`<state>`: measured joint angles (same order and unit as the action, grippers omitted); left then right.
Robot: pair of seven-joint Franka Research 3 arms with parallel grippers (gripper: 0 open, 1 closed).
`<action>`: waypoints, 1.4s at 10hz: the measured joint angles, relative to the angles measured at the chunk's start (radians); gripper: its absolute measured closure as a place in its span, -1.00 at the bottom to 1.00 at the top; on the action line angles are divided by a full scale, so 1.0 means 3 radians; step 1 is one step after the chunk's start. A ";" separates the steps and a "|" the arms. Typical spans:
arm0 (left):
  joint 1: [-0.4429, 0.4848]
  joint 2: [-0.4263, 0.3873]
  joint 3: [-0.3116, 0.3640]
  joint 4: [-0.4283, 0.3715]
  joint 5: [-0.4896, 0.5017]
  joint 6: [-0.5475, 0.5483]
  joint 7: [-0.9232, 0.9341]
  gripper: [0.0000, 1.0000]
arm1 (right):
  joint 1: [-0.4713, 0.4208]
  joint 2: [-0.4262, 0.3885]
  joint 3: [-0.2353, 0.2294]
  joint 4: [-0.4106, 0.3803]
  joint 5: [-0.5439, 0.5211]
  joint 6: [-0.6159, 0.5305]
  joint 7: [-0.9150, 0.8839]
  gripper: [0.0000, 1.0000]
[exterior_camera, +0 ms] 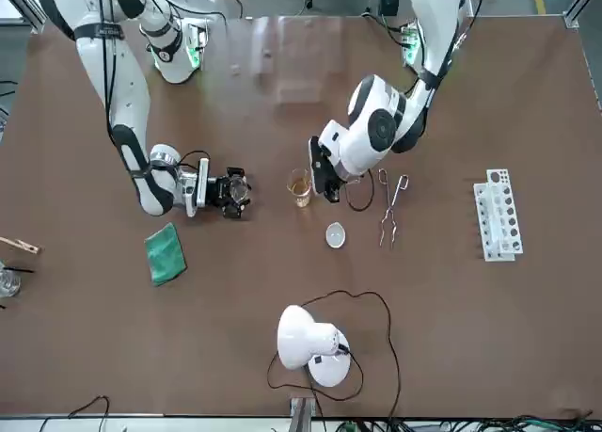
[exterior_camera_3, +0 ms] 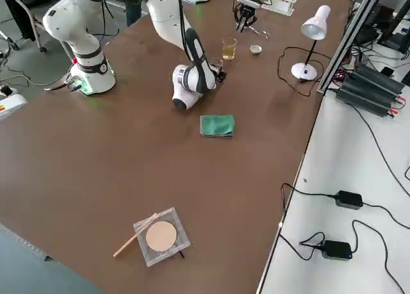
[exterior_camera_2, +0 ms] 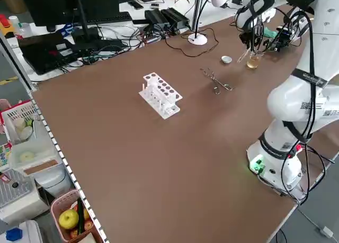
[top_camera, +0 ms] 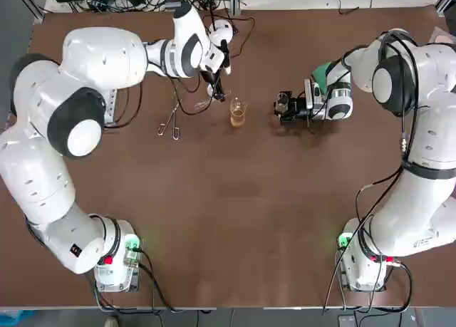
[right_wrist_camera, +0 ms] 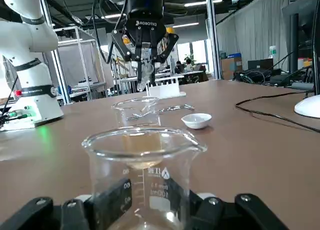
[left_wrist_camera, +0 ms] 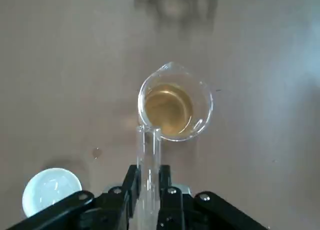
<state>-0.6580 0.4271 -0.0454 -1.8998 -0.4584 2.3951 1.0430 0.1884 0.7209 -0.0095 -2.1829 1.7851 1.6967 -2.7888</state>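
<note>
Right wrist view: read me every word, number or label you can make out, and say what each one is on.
"ROBOTIQ": on the body of the left gripper, across the table, shut on a test tube.
"100ml": on the empty beaker clamped in the right gripper.
Scale numbers "60" and "40", and a printed logo: on that beaker.
</note>
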 joint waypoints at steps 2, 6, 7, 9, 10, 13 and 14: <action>-0.0250 0.0046 0.0216 0.0028 0.0009 0.0000 -0.0131 0.58 | 0.0000 0.0000 -0.0001 0.0000 0.0000 0.0000 0.0000 0.24; -0.0404 0.0066 0.0307 0.0056 0.0176 -0.0003 -0.0359 0.58 | 0.0000 0.0001 -0.0003 0.0000 0.0000 0.0000 0.0000 0.24; -0.0435 0.0067 0.0333 0.0056 0.0191 -0.0004 -0.0359 0.58 | 0.0000 0.0001 -0.0003 0.0000 0.0000 0.0000 0.0000 0.24; -0.0593 0.0067 0.0495 0.0057 0.0219 -0.0005 -0.0381 0.58 | 0.0000 0.0002 -0.0003 0.0000 0.0000 0.0000 0.0000 0.24; -0.0666 0.0067 0.0557 0.0057 0.0225 -0.0006 -0.0422 0.58 | 0.0000 0.0003 -0.0003 0.0000 0.0000 0.0000 0.0000 0.24; -0.0916 0.0068 0.0788 0.0058 0.0241 -0.0010 -0.0473 0.58 | 0.0000 0.0006 -0.0004 0.0000 0.0000 0.0000 0.0000 0.24; -0.0960 0.0068 0.0827 0.0057 0.0241 -0.0023 -0.0486 0.58 | 0.0000 0.0006 -0.0004 0.0000 0.0000 0.0000 0.0000 0.24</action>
<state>-0.9462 0.4475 0.2026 -1.8825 -0.3860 2.3881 0.8971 0.1883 0.7228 -0.0105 -2.1829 1.7851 1.6966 -2.7888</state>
